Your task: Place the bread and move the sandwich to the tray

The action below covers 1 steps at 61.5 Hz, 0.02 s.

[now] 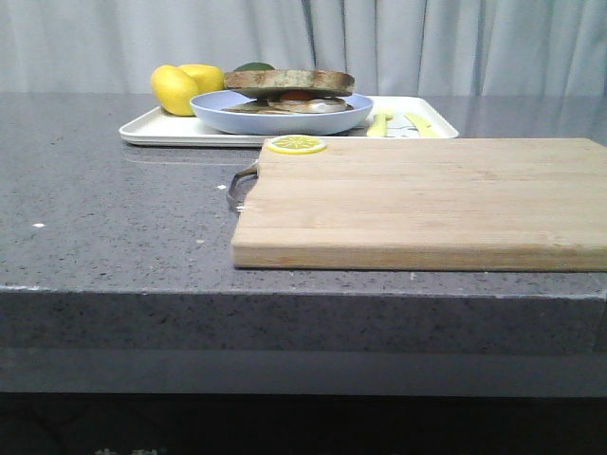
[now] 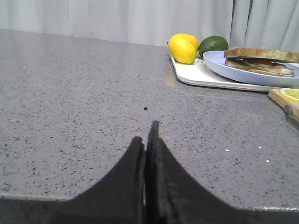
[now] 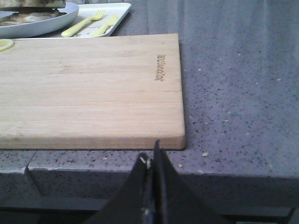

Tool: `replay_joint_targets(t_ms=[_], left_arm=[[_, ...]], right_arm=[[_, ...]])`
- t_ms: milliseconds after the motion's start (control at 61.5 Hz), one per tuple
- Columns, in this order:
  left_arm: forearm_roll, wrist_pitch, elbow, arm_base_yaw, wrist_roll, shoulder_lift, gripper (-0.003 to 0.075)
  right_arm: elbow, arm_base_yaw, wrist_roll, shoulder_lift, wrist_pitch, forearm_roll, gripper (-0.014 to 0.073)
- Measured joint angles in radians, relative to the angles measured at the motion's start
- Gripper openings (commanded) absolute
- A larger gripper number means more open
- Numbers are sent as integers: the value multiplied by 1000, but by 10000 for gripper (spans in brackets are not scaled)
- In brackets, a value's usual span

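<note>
Cutting board (image 1: 417, 201) with lemon slice at counter (image 1: 114, 218) front edge. Sandwich (image 1: 289, 92) on plate (image 1: 228, 112) on tray (image 1: 152, 128), far edge. Both grippers' jaws together.

The left gripper (image 2: 148, 144) has its fingers (image 2: 161, 158) pressed together over the grey counter (image 2: 84, 93), while far off the sandwich (image 2: 261, 60) sits on its blue plate (image 2: 233, 70) on the tray (image 2: 196, 74), beside a yellow bell pepper.
</note>
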Motion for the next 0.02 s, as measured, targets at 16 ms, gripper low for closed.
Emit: replay_joint_targets(t_ms=[16], left_arm=[[0, 0, 0, 0, 0, 0, -20]], right_arm=[[0, 0, 0, 0, 0, 0, -60]])
